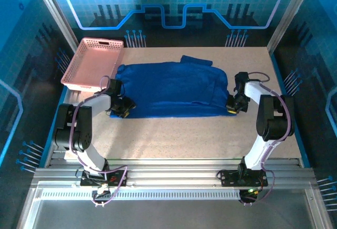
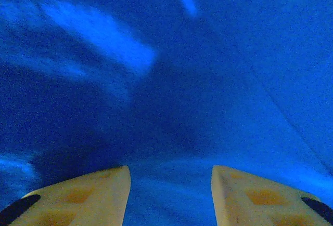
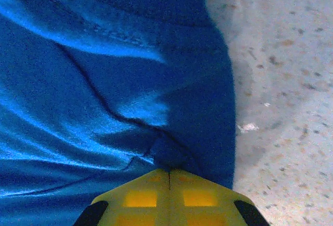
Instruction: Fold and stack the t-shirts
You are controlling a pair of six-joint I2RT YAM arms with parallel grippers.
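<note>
Top external: basket (image 1: 97, 58); R wrist: t-shirt (image 3: 104, 80) pinched.

In the left wrist view the t-shirt (image 2: 208, 80) blurs to streaks near the top, and the left fingers (image 2: 88, 200) are cut off below. The right fingers (image 3: 140, 197) are cropped likewise and hide the cloth pinched between them.

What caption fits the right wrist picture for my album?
Pinch time: the right tool shut on a bunched fold of the shirt, beside the speckled table.

Royal-blue t-shirt (image 1: 168, 89) spread flat, wrinkled, on table (image 1: 174, 134) centre; sleeve poking out far side.
</note>
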